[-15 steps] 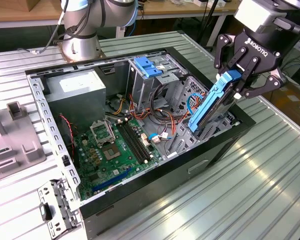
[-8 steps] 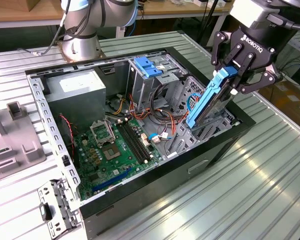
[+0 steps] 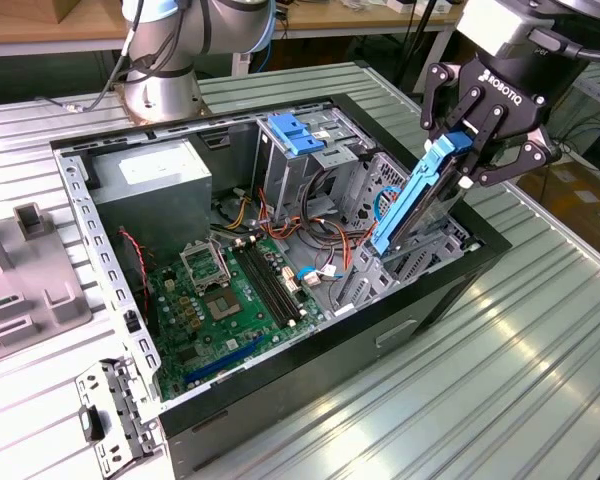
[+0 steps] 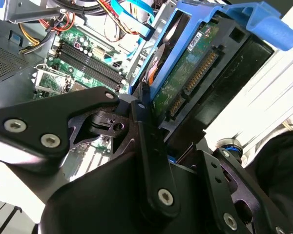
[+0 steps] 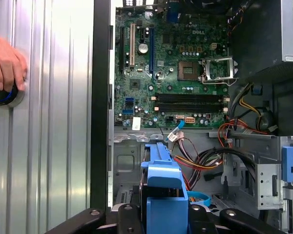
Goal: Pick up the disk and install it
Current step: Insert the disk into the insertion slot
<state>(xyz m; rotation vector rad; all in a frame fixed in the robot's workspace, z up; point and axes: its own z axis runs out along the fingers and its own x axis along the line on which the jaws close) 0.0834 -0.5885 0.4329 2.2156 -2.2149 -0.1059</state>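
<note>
Disk (image 3: pixel 406 205) | tilted, lower end inside computer case (image 3: pixel 425 300) | tool (image 3: pixel 462 160) clamped on it | grey box (image 3: pixel 145 215) bears white sticker (image 3: pixel 152 168)

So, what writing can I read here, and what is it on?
White brand lettering on the gripper body, not quoted here.
Small white brand mark on the motherboard; remaining print too small.
Print on the power supply sticker: too small.
Nothing legible on the gripped disk.
</note>
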